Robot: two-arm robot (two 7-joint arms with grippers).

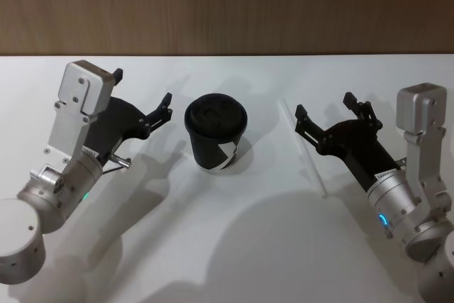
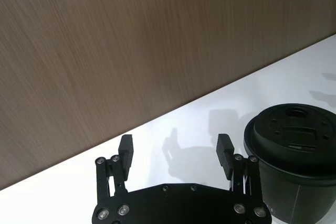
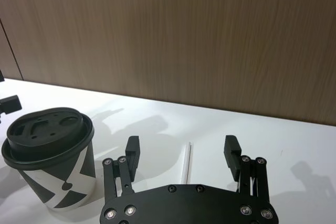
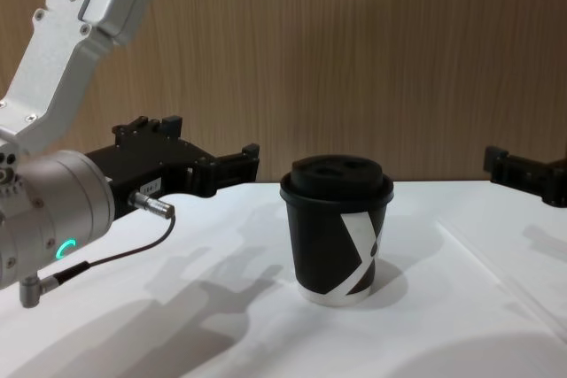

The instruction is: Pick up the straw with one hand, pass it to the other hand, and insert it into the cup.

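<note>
The black lidded cup (image 1: 216, 133) with a white X mark stands upright mid-table, also seen as cup (image 3: 50, 156), cup (image 2: 296, 150) and cup (image 4: 337, 227). The white straw (image 1: 305, 150) lies flat on the table to the cup's right. My right gripper (image 1: 325, 104) hovers open over the straw's far half. In the right wrist view the straw (image 3: 186, 162) lies between the spread fingers of that gripper (image 3: 181, 142), untouched. My left gripper (image 1: 143, 86), its wrist lit by a green ring, is open and empty just left of the cup; it appears again as gripper (image 2: 175, 142) and gripper (image 4: 213, 143).
The white table (image 1: 227, 246) ends at a brown wood-grain wall (image 1: 227, 5) behind the cup. A thin cable (image 4: 106, 258) loops from the left wrist's plug. There is bare table in front of the cup and between the arms.
</note>
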